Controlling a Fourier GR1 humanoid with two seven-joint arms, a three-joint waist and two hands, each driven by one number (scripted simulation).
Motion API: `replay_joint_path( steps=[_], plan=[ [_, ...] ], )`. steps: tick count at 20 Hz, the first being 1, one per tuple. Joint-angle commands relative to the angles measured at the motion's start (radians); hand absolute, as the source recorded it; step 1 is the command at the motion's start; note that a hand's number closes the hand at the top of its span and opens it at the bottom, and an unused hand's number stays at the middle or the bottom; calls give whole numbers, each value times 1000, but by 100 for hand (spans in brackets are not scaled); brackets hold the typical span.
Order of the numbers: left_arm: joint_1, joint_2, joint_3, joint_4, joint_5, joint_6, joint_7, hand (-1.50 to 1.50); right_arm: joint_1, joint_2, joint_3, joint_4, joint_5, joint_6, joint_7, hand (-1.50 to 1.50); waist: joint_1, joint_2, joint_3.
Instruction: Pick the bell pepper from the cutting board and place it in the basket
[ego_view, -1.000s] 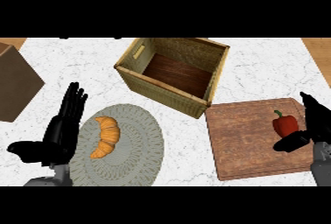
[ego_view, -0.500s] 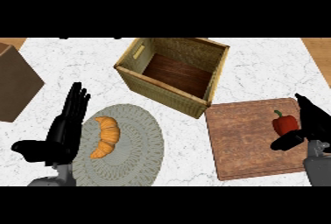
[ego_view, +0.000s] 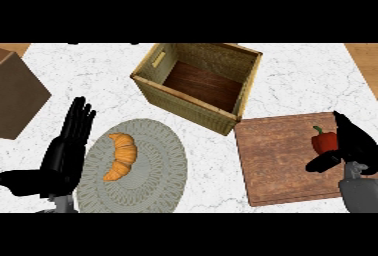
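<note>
Broadly, a white marbled counter (ego_view: 295, 80) fills the head view, with a brown box-like block (ego_view: 18, 100) cut off at its left edge. Next in size, an open-topped woven basket (ego_view: 166, 95) stands tilted near the top middle, its dark wooden floor visible inside and holding nothing that can be seen. Below and to its left lies a round grey woven plate (ego_view: 155, 170), and a golden croissant (ego_view: 122, 156) rests on the plate's left half. Right of the plate, just beside the basket's lower corner, sits the wooden cutting board (ego_view: 277, 160). The left hand (ego_view: 63, 155) shows at the lower left with straight fingers pointing up the view, resting open beside the plate's left rim and holding nothing. The right hand (ego_view: 353, 145) comes in at the lower right over the board's right edge, fingers extended along the far side of the pepper and thumb reaching in below it; it cups the thing without being closed round it. Smallest, the red bell pepper (ego_view: 323, 141) lies on the board's right part, green stem toward the basket, touching or nearly touching the right hand's fingers.
</note>
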Motion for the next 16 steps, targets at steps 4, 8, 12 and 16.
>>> replay_joint_path(
  steps=[4,8,12,16],
  plan=[
    [-18,-50,-6,46,-29,18,-16,0,22,0,-42,56,0,-10,-105,150,-3,0,0],
    [-11,-24,12,34,-4,-20,-31,0,-36,-34,20,164,42,28,-181,150,2,1,0],
    [7,-32,-3,20,-16,-28,-12,0,-85,-24,13,256,79,-2,-213,150,4,1,0],
    [-1,-56,-6,18,-37,0,-11,0,-54,1,40,217,120,-21,-212,150,1,1,0]
  ],
)
